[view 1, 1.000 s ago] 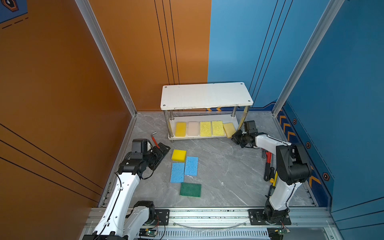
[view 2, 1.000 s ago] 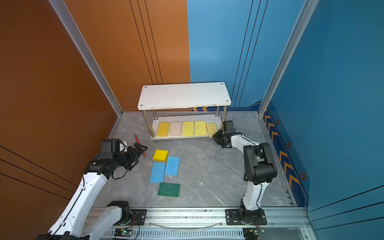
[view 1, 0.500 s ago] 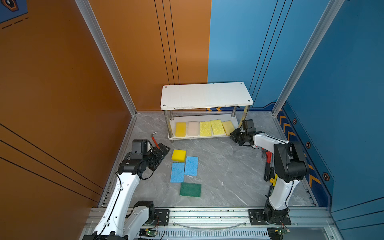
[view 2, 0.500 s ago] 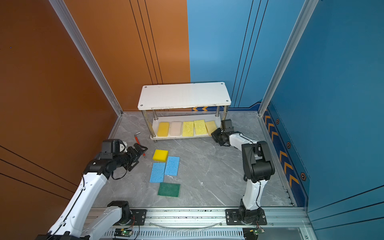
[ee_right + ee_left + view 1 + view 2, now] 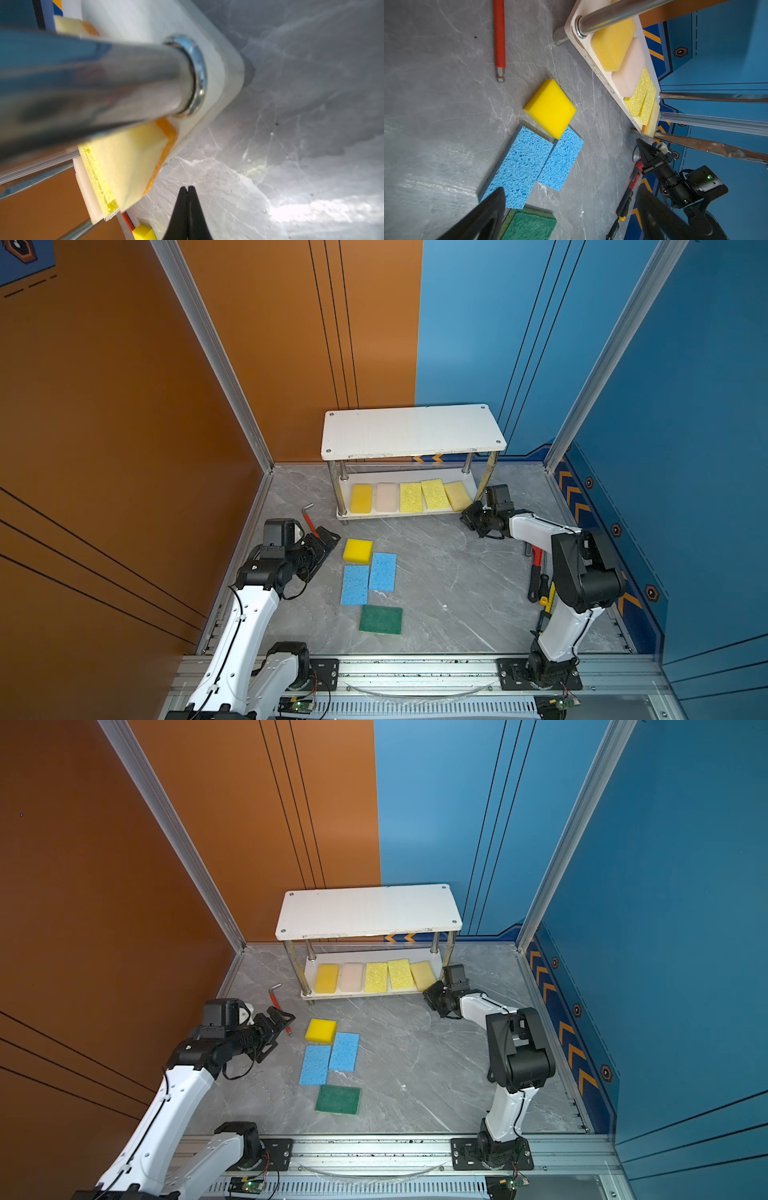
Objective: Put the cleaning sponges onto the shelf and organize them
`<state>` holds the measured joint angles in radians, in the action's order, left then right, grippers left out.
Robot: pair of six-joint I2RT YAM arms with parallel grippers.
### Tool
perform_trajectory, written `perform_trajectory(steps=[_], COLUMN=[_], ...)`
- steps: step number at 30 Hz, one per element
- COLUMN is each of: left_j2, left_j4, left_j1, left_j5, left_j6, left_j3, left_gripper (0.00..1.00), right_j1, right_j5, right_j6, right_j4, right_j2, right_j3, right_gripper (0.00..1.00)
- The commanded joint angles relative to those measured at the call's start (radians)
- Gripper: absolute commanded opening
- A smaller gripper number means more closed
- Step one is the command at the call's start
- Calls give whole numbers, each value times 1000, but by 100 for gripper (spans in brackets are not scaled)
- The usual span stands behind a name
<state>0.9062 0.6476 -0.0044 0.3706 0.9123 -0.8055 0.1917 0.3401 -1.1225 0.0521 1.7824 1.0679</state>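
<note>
**Top views.** The shelf [image 5: 413, 431] is standing at the back of the counter [image 5: 449, 580]. Its lower board is carrying five sponges in a row: a bright yellow sponge [image 5: 361, 498], a cream-pink sponge [image 5: 386, 497], a straight pale yellow sponge [image 5: 410, 497], a skewed pale yellow sponge [image 5: 435, 494] and a tan sponge [image 5: 457, 495]. Four more are waiting on the counter: a yellow block [image 5: 358, 551], a far blue sponge [image 5: 382, 572], a near blue sponge [image 5: 355, 585] and a dark green pad [image 5: 380, 619]. The left claw [image 5: 326, 536], spread wide and empty, is hovering just beside the yellow block, probably lining up a pick. The right claw [image 5: 467, 516], pinched closed on nothing, is sitting low by the shelf's right front post.

**Left wrist view.** The yellow block is showing smooth, thick faces and touching the blue pair, whose pores are coarse. A red-handled hex key [image 5: 499, 39] is lying apart.

**Right wrist view.** The closed tips are pointing toward the tan sponge's orange-backed corner near the chrome post [image 5: 93, 83], without touching it. Closed tips probably suit nudging this end sponge square.
</note>
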Motion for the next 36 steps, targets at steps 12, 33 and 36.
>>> perform_trajectory(steps=[12, 33, 36], left_j2=[-32, 129, 132], left_j4=[19, 8, 7], left_j1=[-56, -252, -255], left_j5=[8, 60, 70], left_j6=[-12, -21, -23], left_j3=[51, 75, 84], left_gripper=[98, 98, 98], right_j1=[29, 149, 165], right_j5=[69, 124, 129], right_j6=[173, 281, 281], right_j4=[180, 307, 308], right_j2=[-208, -271, -265], right_j3=[-76, -93, -101], right_gripper=[13, 48, 53])
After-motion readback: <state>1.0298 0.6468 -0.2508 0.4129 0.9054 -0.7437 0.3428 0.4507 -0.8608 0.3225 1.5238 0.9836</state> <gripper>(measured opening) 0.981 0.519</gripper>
